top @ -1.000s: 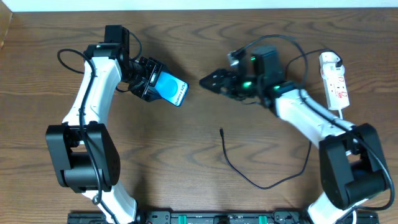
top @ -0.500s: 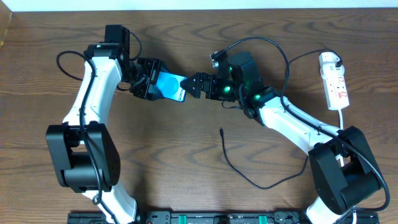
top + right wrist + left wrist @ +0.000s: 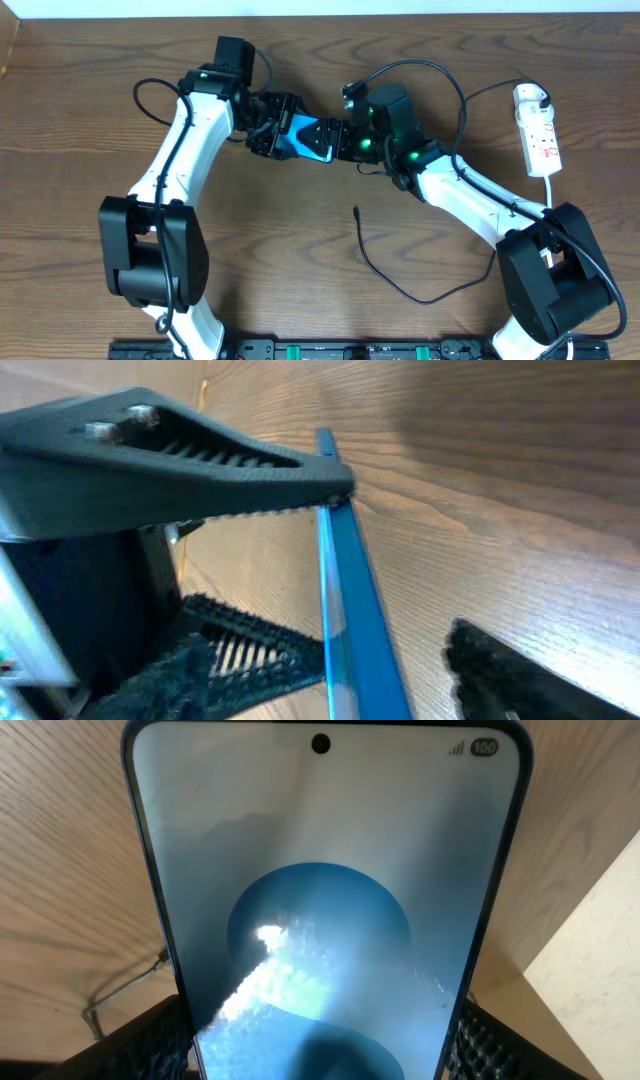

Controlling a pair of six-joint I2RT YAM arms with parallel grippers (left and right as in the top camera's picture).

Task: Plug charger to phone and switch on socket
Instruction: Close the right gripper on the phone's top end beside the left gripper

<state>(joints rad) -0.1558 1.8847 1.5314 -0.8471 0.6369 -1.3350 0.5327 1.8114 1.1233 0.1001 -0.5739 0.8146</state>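
The left gripper point(image 3: 282, 140) is clamped on the phone point(image 3: 303, 133) and holds it in the air above the desk point(image 3: 80, 60), toward the far edge and just left of the middle of the desk's width. In the left wrist view the bright blue screen fills the picture, with a black ribbed finger pressed against each long side of the phone at the bottom of the frame. The right gripper point(image 3: 330, 142) meets the phone from the right, at its free end, so the two grippers sit nose to nose in the overhead view. In the right wrist view the phone shows edge-on as a thin blue line running between that gripper's own blurred fingers point(image 3: 510, 680). A gap is visible between the phone and the finger on the right of that view, so the jaws stand apart and have not closed on it. The charger point(image 3: 420, 299) lies on the desk right of centre, well apart from the phone. Its connector tip point(image 3: 356, 209) points toward the far edge, and the cable loops toward the near edge and then runs up behind the right arm, where its other end is hidden. The socket point(image 3: 540, 128) lies along the right edge near the far right corner, and its white cord point(image 3: 548, 180) trails toward the near edge.
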